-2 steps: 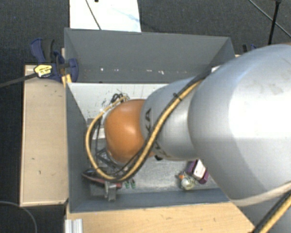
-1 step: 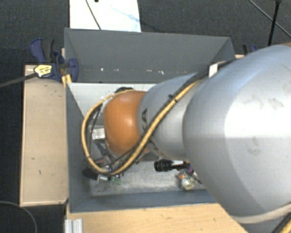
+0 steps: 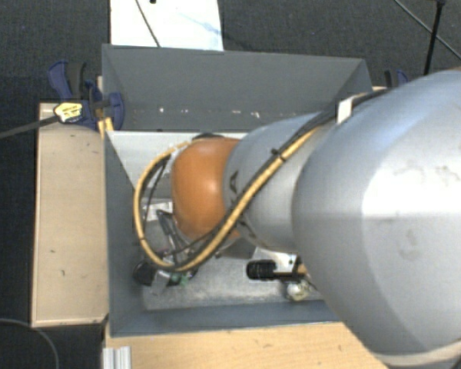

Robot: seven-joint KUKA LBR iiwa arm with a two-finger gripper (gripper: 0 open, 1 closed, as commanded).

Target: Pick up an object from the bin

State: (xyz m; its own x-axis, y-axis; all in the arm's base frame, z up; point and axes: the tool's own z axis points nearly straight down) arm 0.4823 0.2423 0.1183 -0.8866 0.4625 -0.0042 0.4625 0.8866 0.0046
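Collision is risked with the bin wall [image 3: 121, 237] at nine o'clock, seemingly near the gripper [image 3: 160, 274], whose state cannot be told.

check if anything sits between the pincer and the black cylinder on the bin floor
nothing visible does: bare bin floor lies between the pincer, low left under the orange wrist cover, and the black cylinder to its right

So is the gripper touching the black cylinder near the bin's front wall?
No. In the camera view bare bin floor shows between the gripper and the black cylinder, so there is a gap.
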